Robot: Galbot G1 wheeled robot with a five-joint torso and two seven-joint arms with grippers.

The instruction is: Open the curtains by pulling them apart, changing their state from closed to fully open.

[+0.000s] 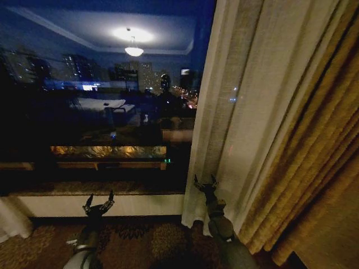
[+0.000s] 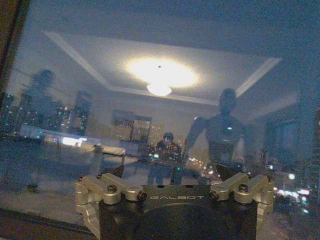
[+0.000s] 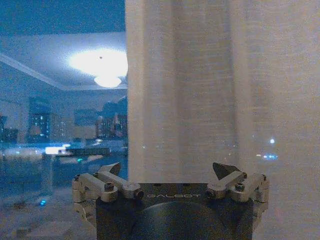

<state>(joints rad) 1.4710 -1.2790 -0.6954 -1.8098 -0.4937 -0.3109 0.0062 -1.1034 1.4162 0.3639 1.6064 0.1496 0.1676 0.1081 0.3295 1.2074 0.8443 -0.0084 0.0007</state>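
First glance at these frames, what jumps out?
The dark window, mirroring the lit ceiling lamp over city lights, takes up the left and centre of the head view. The sheer curtain hangs bunched at the right beside a golden-brown drape. Low down, the left hand is open before the bare glass and the right hand is open at the curtain's inner edge.

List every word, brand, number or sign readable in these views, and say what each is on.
"GALBOT": on the left gripper body, left wrist view.
"GALBOT": on the right gripper body, right wrist view.
Lit spots on the buildings beyond the window: too small and blurred to read.
Nothing is written on the curtain.
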